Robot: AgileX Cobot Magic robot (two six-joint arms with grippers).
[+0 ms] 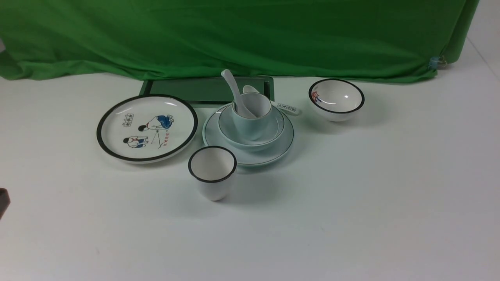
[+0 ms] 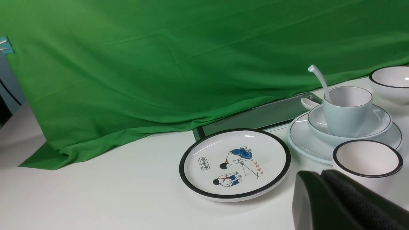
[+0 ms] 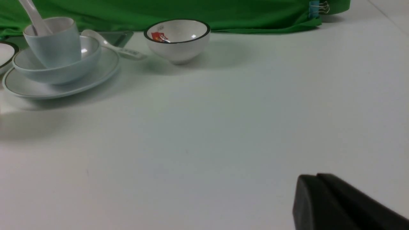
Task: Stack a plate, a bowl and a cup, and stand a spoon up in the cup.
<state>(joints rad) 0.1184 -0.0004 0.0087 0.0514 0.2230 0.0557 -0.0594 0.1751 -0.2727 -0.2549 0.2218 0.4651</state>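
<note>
Closed, empty left end effector (image 2: 322, 174), closed, empty right end effector (image 3: 314, 177), both apart from spoon (image 1: 237, 93)

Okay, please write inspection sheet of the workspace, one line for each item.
Surface: white table, no spill seen
Job's things: plate, bowl, cup stacked; spoon leaning in cup
Clutter: cartoon plate, black-rimmed cup, printed bowl, printed spoon, green tray
Pincers: left shut, empty; right looks shut, empty
Cables: thin dark one beyond the table, left side
Surroundings: green cloth, clipped
</note>
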